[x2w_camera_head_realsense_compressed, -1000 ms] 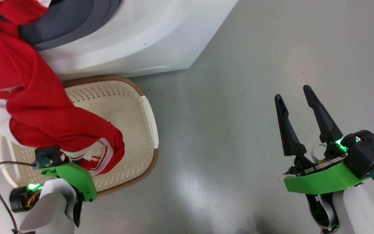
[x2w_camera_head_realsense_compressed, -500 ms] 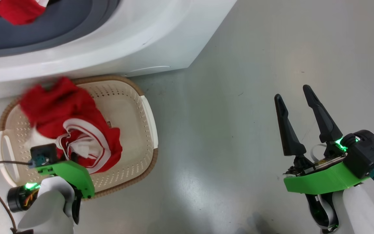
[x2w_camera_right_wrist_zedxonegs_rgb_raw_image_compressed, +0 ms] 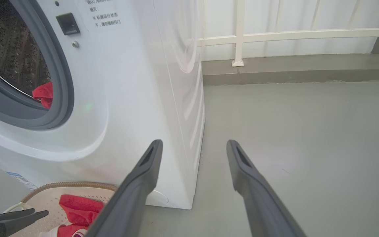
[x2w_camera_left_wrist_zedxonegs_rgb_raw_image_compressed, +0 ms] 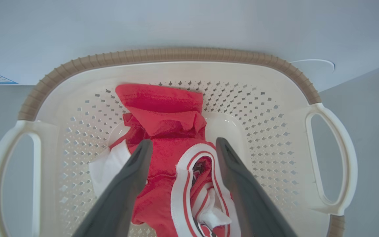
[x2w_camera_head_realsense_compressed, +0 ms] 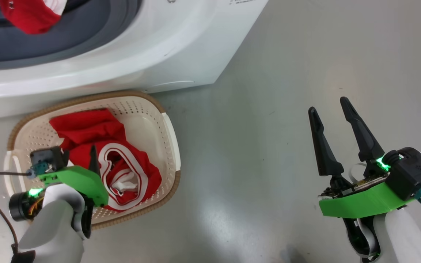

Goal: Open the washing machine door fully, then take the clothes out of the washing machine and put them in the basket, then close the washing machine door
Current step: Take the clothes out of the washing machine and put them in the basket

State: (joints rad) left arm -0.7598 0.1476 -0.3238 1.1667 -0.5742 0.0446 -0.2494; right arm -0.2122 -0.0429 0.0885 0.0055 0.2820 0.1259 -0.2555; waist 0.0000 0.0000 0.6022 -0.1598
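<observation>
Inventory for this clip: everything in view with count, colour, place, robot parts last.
white front-loading washing machine: one, white with grey ring, behind the basket
cream perforated plastic basket: one, brown rim, on the floor before the machine
red-and-white striped fabric garment: one, crumpled in the basket
red fabric piece: one, at the drum's mouth
grey floor: one, all around
white railing: one, by the far wall
left gripper: one, dark jaws open, over the basket's garment
right gripper: one, dark jaws open, empty, over bare floor
</observation>
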